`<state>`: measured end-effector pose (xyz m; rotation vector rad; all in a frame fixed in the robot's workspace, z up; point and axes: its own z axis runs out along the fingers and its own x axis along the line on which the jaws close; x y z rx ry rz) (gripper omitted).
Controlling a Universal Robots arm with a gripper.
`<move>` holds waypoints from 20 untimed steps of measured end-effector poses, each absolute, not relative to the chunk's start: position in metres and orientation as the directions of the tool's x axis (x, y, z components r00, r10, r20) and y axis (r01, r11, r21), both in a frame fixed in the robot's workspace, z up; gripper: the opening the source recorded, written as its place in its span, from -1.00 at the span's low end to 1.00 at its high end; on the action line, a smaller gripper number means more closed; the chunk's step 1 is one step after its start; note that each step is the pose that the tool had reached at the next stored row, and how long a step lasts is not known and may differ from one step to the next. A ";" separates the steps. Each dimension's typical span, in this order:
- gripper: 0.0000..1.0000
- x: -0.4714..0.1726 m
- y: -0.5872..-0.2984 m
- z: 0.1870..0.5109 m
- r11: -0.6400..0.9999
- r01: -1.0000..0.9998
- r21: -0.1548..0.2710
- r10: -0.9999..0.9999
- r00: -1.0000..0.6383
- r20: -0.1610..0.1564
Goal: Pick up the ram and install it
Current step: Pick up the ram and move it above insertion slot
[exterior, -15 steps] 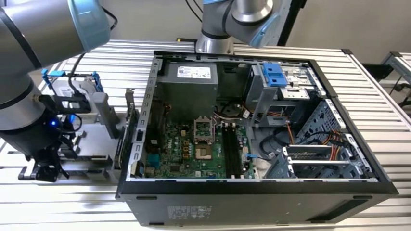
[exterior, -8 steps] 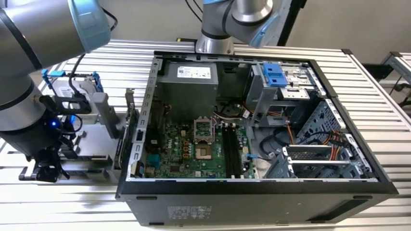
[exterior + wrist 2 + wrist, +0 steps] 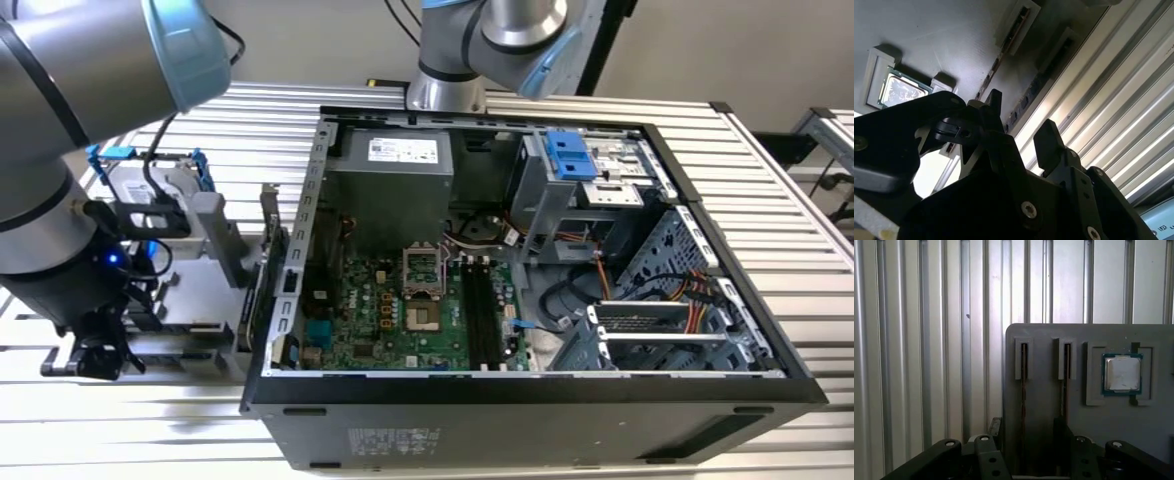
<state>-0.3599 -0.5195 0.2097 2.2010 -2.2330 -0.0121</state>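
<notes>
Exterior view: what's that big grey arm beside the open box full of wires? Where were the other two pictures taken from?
That is a grey robot arm with blue joints. The box is an open black computer case lying on a ribbed metal table. Both wrist views come from cameras riding on the arm, looking past its black gripper. The gripper is open and holds nothing. Close to it is a flat grey tray holding two thin ram sticks standing on edge, and a small square silver chip.
</notes>
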 end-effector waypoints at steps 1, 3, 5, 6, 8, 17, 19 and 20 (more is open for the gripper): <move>1.00 -0.360 -0.520 0.209 0.014 -1.000 0.010 -1.000 -0.014 -0.001; 1.00 -0.360 -0.520 0.209 0.014 -1.000 0.010 -1.000 -0.014 -0.001; 1.00 -0.360 -0.520 0.208 0.014 -1.000 0.010 -1.000 -0.014 -0.001; 1.00 -0.360 -0.520 0.207 0.014 -1.000 0.010 -1.000 -0.014 -0.001; 1.00 -0.360 -0.520 0.206 0.014 -1.000 0.010 -1.000 -0.014 -0.001; 1.00 -0.360 -0.520 0.200 0.014 -1.000 0.010 -1.000 -0.014 -0.001; 1.00 -0.360 -0.520 0.198 0.014 -1.000 0.010 -1.000 -0.014 -0.001; 1.00 -0.360 -0.520 0.197 0.014 -1.000 0.010 -1.000 -0.014 -0.001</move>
